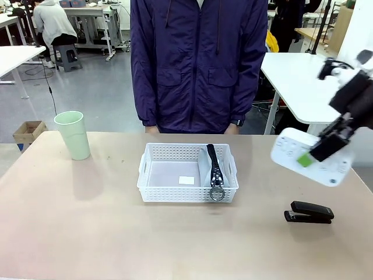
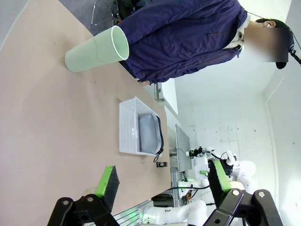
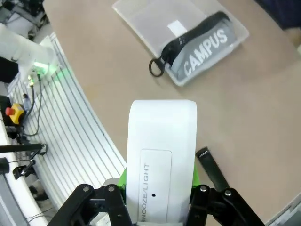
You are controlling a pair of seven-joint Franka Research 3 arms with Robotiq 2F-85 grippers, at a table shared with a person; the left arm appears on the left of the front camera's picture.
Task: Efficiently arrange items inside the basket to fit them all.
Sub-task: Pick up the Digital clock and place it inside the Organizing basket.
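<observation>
1. Beige worktop (image 1: 87, 221), with a person standing at its far edge.
2. White perforated plastic basket (image 1: 187, 195) sits mid-worktop.
3. White flat rounded box (image 1: 285, 149), "SNOOZE/LIGHT" printed on one end, hangs tilted in the air right of the basket, clamped in the right pincer (image 1: 308, 156).
4. Grey zip pouch (image 1: 214, 165) stands on edge along the basket's right side. Black zipper band faces up and the metal ring hangs over the near rim.
5. Pale green plastic cup (image 1: 73, 135) stands upright, far left.
6. Black stapler (image 1: 309, 213) lies on the worktop beneath the box.
7. Left pincer (image 2: 162, 181) has its fingers spread, gripping nothing.
</observation>
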